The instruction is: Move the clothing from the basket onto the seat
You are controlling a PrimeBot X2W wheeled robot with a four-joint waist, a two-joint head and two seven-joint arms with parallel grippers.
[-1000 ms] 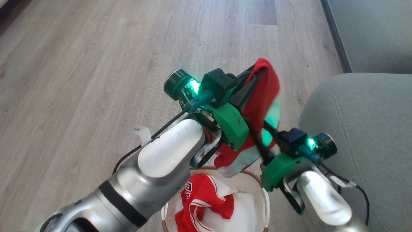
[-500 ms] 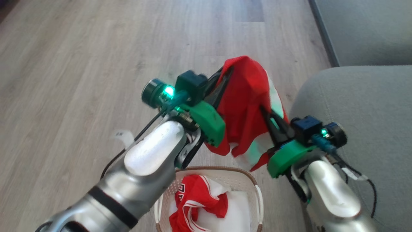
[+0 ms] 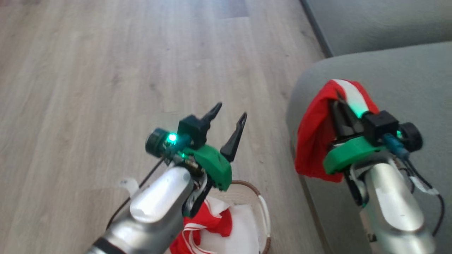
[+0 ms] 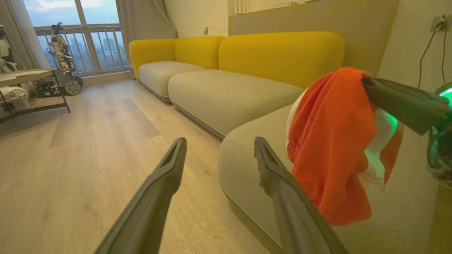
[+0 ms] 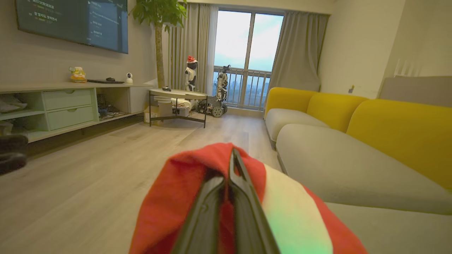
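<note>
Firmly, right hand (image 3: 338, 97) grips clothing (image 3: 310, 148) at seat (image 3: 406, 77) edge — left hand (image 3: 231, 111) splayed.

The left forearm (image 3: 159, 203) and right forearm (image 3: 393, 208), both silver, reach forward from the robot's front. Each ends in a green wrist block with a small green lamp lit. The left pincer (image 3: 229, 117) has its two dark fingers (image 3: 233, 139) spread wide apart with nothing between them, tips pointing away from the body. The right pincer (image 3: 338, 98) is held out to the right, its fingers pressed together on a red garment (image 3: 312, 141) that drapes over them.
</note>
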